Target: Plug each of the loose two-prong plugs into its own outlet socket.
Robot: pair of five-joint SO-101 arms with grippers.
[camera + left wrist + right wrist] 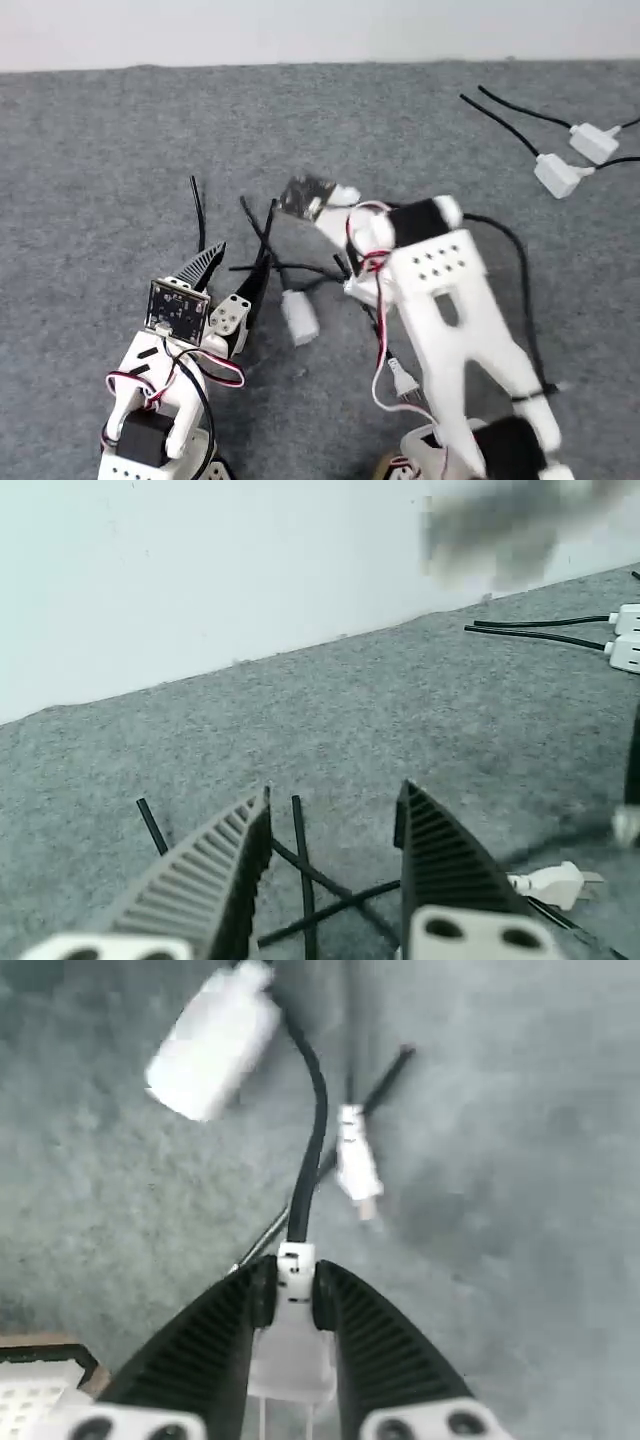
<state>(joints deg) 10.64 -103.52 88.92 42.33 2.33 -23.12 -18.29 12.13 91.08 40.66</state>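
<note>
My right gripper (292, 1275) is shut on a white two-prong plug (292, 1320) whose black cord (312, 1130) runs away over the carpet. Beyond it lie a white outlet socket (213, 1045) and a second loose white plug (357, 1165). From above, the same socket (300, 318) lies between the two arms, with the right gripper (348, 272) under its wrist. My left gripper (335, 792) is open and holds nothing; it hangs over crossed black cords (305, 880), and a loose plug (555, 883) lies beside it. In the high view the left gripper (240, 262) is to the left of the socket.
Two more white outlet sockets (558, 175) (595, 142) with black cords lie at the far right of the grey carpet, near the white wall (200, 580). A small white plug-like piece (400, 378) lies by the right arm's base. The far left carpet is bare.
</note>
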